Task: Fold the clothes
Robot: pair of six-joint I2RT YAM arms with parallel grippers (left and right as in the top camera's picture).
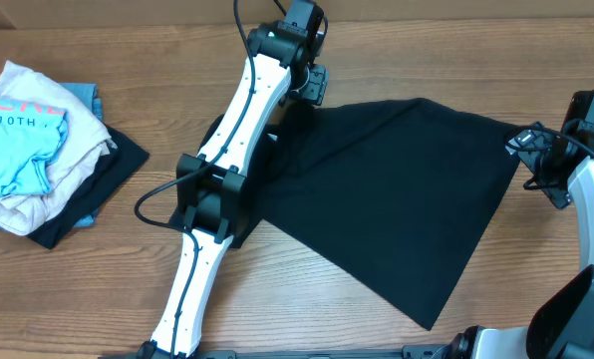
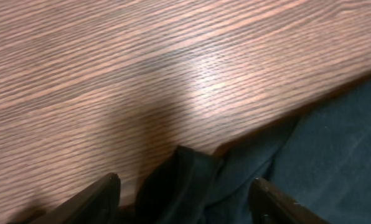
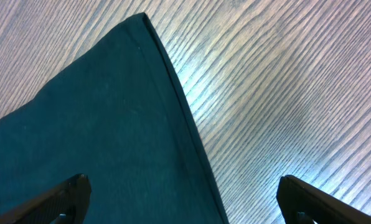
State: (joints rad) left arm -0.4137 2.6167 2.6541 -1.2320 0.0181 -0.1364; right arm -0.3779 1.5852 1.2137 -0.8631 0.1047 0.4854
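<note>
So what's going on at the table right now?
Both arms are working on the large black garment spread out on the wooden table. The left arm's fingers are open at its far left corner, either side of a bunched-up fold of the cloth. The right arm's fingers are open over the garment's right corner, gripping nothing. No fold has been made yet. A pile of light blue, white and dark clothes sits at the left.

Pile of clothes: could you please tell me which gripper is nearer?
Left. The left gripper is at the black garment's back edge; the right gripper is at its far corner.
</note>
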